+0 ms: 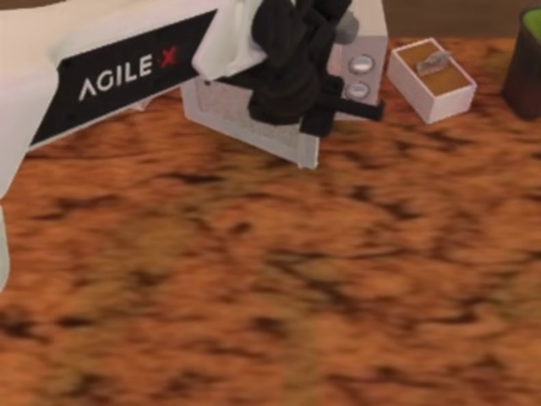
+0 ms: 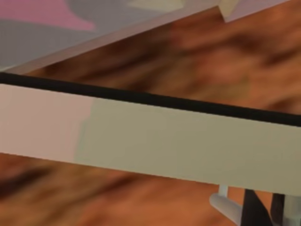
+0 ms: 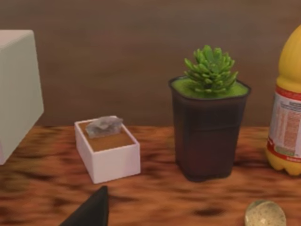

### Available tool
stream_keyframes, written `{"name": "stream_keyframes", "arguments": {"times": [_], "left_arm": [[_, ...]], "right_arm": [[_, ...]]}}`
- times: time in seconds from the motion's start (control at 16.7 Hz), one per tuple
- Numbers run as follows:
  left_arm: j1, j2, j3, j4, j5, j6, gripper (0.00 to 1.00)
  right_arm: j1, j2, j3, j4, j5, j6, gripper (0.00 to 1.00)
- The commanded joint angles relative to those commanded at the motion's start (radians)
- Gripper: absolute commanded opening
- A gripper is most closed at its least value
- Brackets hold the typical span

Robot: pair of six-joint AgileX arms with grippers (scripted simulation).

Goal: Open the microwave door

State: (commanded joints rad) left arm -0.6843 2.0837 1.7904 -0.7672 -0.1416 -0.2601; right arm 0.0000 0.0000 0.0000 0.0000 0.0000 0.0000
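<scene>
Door (image 1: 270, 135) of microwave (image 1: 365, 34) ajar toward 5 o'clock, left gripper (image 1: 338, 114) at its free edge, grip unclear, bare table (image 1: 270, 296) below.

Left tool (image 1: 338, 106) sits at the microwave door (image 1: 254, 127), which stands swung partly outward from the microwave (image 1: 368, 34) at the far worktop (image 1: 270, 279).

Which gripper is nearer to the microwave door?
Left. The left gripper is right at the microwave door, by its free edge near the knobs. The right gripper is outside the top view, well away from the small white box.
</scene>
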Motion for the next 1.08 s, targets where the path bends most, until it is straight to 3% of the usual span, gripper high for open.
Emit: {"name": "stream_keyframes", "arguments": {"times": [0.42, 1.08], "left_arm": [[0.030, -0.086, -0.124, 0.054, 0.055, 0.114, 0.00], [0.031, -0.088, -0.128, 0.055, 0.057, 0.117, 0.00]], "right_arm": [[0.000, 0.000, 0.000, 0.000, 0.000, 0.000, 1.00], [0.000, 0.000, 0.000, 0.000, 0.000, 0.000, 1.00]]}}
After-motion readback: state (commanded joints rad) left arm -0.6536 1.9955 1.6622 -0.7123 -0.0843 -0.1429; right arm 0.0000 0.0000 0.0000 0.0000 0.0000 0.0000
